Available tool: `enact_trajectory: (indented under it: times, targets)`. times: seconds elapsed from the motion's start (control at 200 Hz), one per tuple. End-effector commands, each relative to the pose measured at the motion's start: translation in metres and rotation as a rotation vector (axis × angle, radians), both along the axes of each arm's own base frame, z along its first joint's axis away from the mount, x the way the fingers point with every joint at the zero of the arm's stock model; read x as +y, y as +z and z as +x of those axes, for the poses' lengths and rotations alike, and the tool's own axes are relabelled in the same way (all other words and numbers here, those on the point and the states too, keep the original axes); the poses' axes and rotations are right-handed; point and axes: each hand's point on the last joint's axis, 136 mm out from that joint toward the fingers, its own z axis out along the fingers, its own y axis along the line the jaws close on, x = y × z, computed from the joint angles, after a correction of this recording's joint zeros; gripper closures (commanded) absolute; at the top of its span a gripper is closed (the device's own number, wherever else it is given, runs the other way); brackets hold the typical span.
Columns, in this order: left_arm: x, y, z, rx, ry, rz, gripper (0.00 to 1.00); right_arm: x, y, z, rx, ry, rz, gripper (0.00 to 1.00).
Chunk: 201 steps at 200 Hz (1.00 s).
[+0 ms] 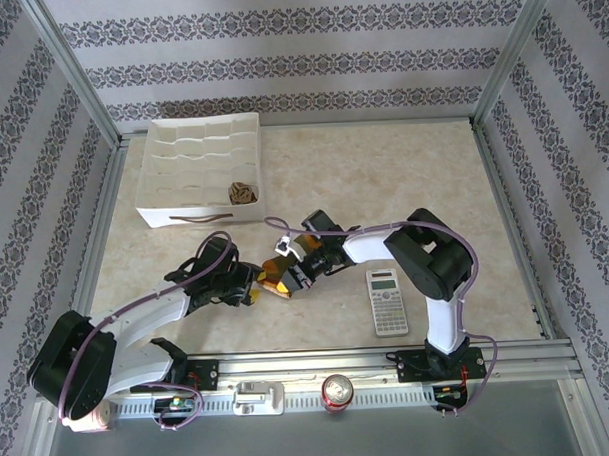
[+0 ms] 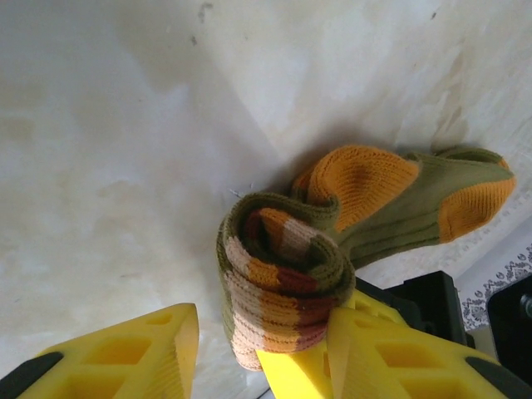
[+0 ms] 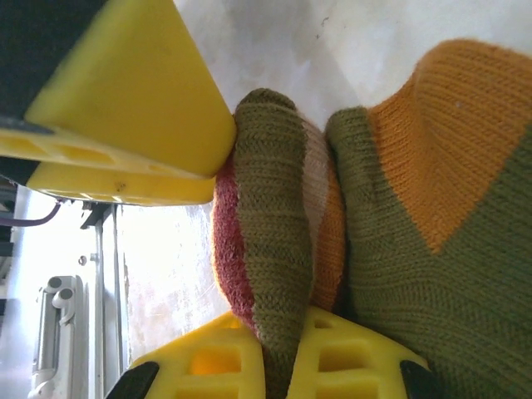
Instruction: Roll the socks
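A calculator [image 1: 389,303] lies near the table's front edge and a drink can [image 1: 337,390] stands on the rail, their lettering too small to read. The tabletop [image 1: 383,175] is pale marbled beige, walled by striped patterned wallpaper [image 1: 279,64]. At centre front, the right gripper [image 3: 278,332] pinches the olive sock [image 2: 399,199] by its striped cuff, while the left gripper [image 2: 264,332] has its jaws parted around that cuff. The argyle sock [image 1: 243,193] sits rolled in a white divided box [image 1: 199,214], back left.
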Motion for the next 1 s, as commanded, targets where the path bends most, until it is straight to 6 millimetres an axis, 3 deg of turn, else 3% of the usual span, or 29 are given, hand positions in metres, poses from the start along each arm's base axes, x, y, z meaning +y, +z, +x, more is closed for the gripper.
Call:
enact_trajectory:
  times: [0.0,0.425,0.505,0.565,0.694,0.739,0.819,0.904,0.999]
  targets:
    - [-0.007,0.004,0.008,-0.068,-0.019,-0.006,0.56,-0.042,-0.065,-0.012,0.164,-0.105,-0.283,1.00]
    - [-0.009,-0.034,0.008,-0.007,-0.072,0.066,0.51,-0.047,-0.080,-0.016,0.301,-0.124,-0.329,1.00]
    - [-0.006,-0.045,0.000,0.050,-0.100,0.110,0.53,-0.050,-0.084,-0.017,0.320,-0.120,-0.361,1.00]
    - [-0.004,-0.054,-0.007,0.098,-0.121,0.144,0.60,-0.051,-0.085,-0.018,0.316,-0.106,-0.381,1.00]
    - [0.007,-0.071,-0.036,0.258,-0.138,0.209,1.00,-0.050,-0.078,-0.015,0.197,-0.051,-0.395,1.00]
    - [0.013,-0.075,-0.048,0.317,-0.140,0.239,1.00,-0.047,-0.071,-0.013,0.134,-0.033,-0.380,1.00]
    - [0.021,-0.074,-0.062,0.391,-0.135,0.272,1.00,-0.039,-0.052,-0.009,-0.001,-0.002,-0.332,0.87]
    - [0.027,-0.069,-0.070,0.436,-0.108,0.297,1.00,-0.031,-0.028,-0.004,-0.203,0.022,-0.277,0.65]
    - [0.031,-0.060,-0.071,0.466,-0.080,0.322,1.00,-0.029,0.001,0.001,-0.508,-0.009,-0.217,0.52]
